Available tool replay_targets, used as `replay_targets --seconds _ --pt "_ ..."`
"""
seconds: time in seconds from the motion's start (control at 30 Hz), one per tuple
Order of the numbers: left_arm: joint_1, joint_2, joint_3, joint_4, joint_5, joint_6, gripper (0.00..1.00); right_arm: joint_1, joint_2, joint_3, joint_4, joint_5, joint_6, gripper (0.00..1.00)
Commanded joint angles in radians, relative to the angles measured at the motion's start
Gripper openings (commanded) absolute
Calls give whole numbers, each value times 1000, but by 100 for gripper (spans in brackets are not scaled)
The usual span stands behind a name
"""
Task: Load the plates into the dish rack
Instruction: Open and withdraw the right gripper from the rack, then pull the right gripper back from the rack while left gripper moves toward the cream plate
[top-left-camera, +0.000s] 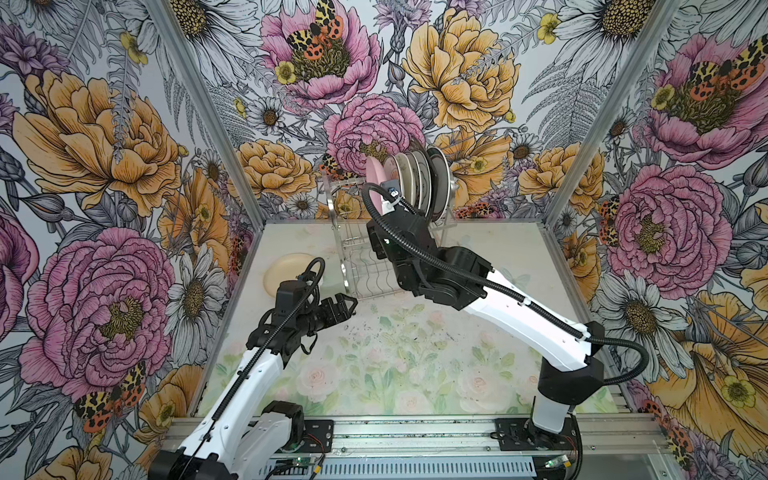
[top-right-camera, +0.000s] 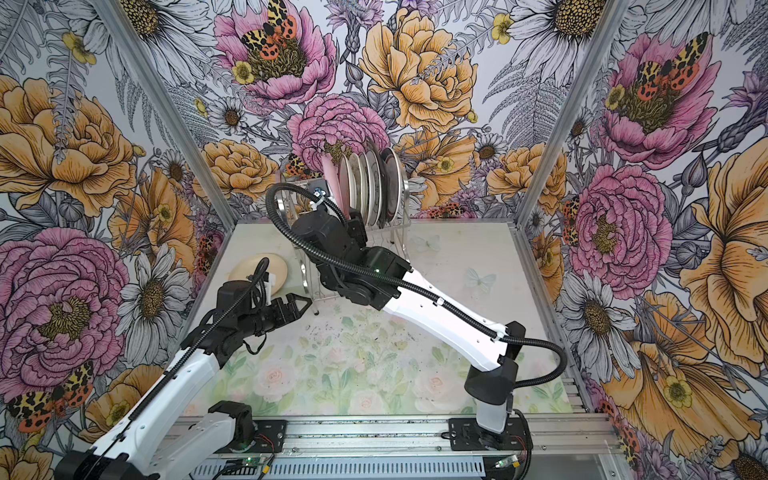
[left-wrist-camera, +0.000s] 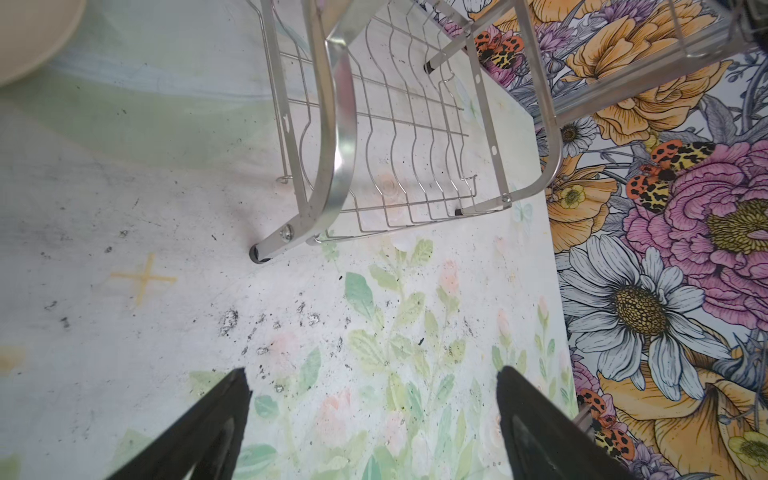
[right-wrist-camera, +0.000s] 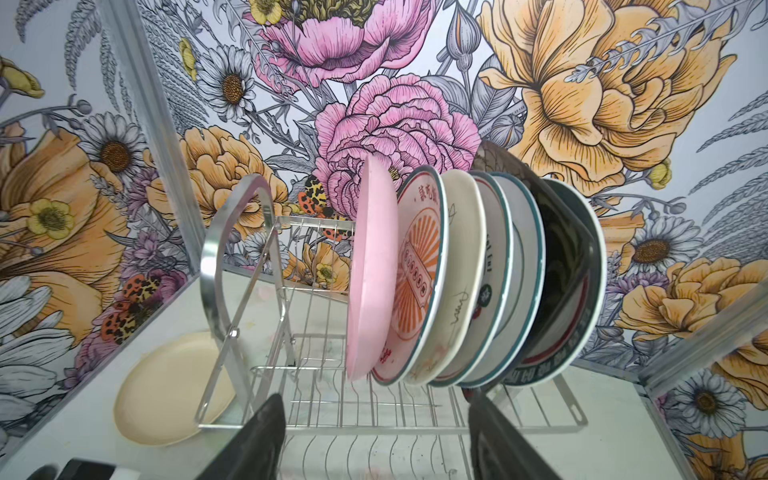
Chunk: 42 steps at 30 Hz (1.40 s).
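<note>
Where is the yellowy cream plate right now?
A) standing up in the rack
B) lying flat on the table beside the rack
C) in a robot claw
B: the cream plate lies flat on the table beside the dish rack, outside its wires.

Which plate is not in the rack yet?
The plain cream plate, lying flat on the table beside the dish rack. The other plates all stand on edge in the rack's upper tier.
</note>
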Motion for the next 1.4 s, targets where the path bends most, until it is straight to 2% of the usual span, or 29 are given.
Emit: replay_targets --seconds 0.0,0.2,0.37,0.53,0.87,1.37 --pt "-17 55 28 115 -50 48 91 28 -116 -130 -50 -28 119 70" --pt "-57 152 61 208 -107 63 86 38 -331 -418 -58 -40 250 70" --pt "-75 196 47 291 -186 53 84 38 -447 -563 -66 -32 319 70" --pt "-97 269 51 382 -192 22 83 27 -537 -671 -77 -28 384 70" --pt "-180 387 122 456 -299 -24 79 -18 -607 -735 -91 -42 399 70" --pt "-281 595 284 513 -336 -55 76 -96 -695 -803 -104 -90 392 70"
